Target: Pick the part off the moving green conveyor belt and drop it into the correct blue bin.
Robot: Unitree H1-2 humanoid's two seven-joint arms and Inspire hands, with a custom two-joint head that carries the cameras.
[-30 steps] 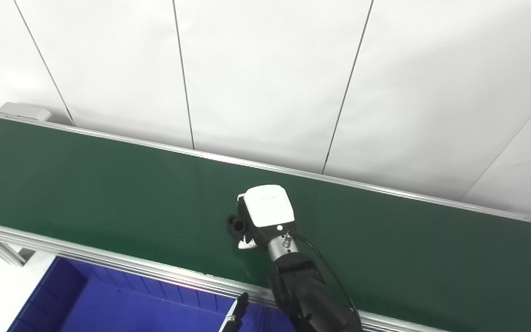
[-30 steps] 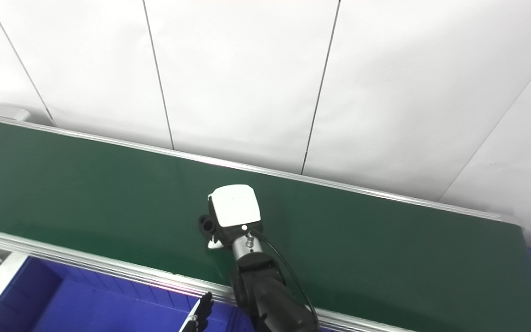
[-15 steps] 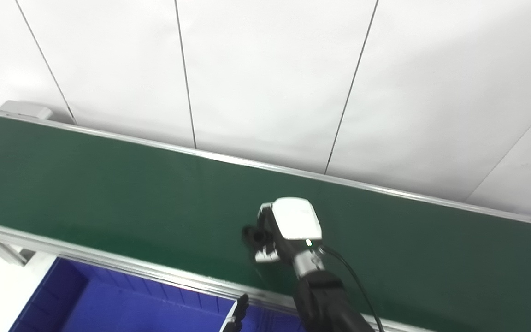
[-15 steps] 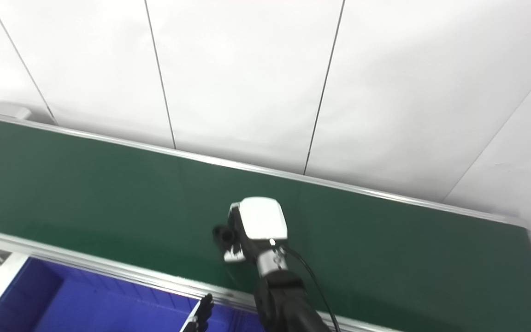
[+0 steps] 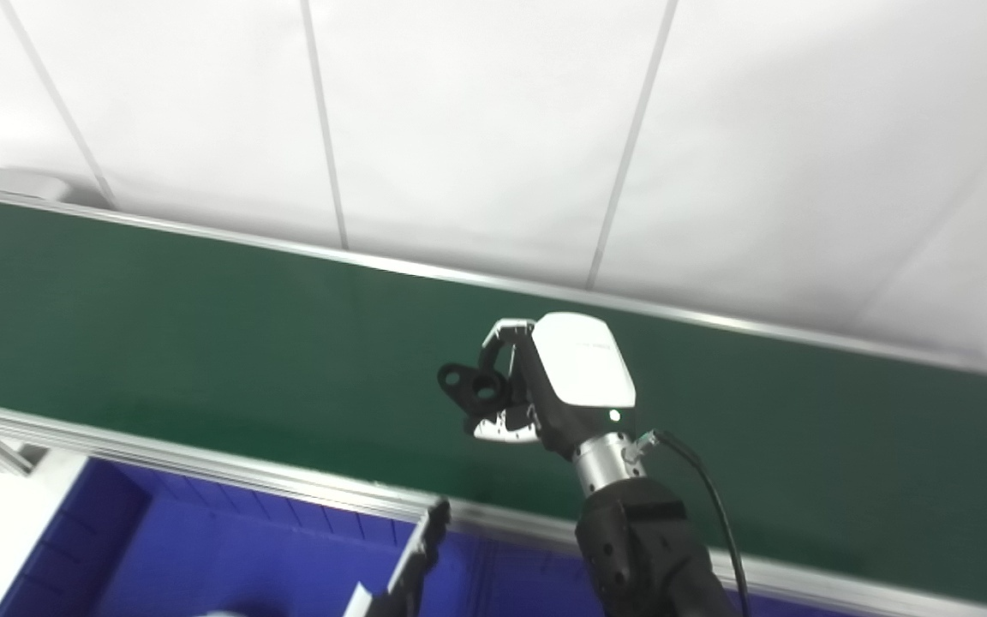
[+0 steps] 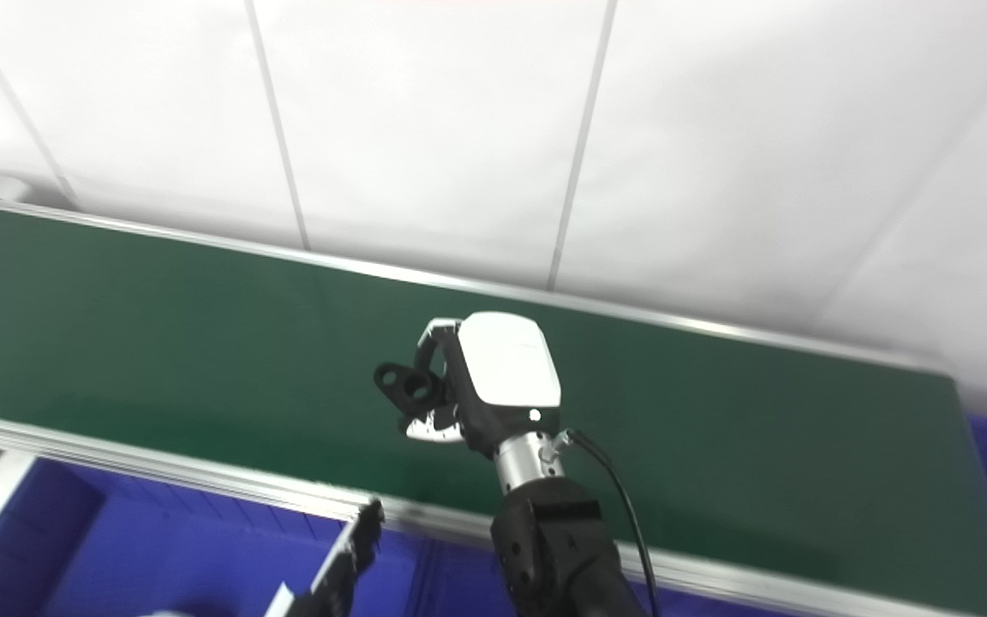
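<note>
White wall panels back the green belt (image 5: 159, 326). The right hand (image 5: 545, 381) has risen off it since a second ago, fingers closed on the black part (image 5: 476, 386) (now airborne), so pickup looks done; the blue bin (image 5: 202, 557) waits below.

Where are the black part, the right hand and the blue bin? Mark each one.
black part (image 5: 475, 386): left eye view, its ringed body.
right hand (image 5: 564, 377): left eye view, white back cover.
blue bin (image 6: 168, 540): right eye view, inner wall.
</note>
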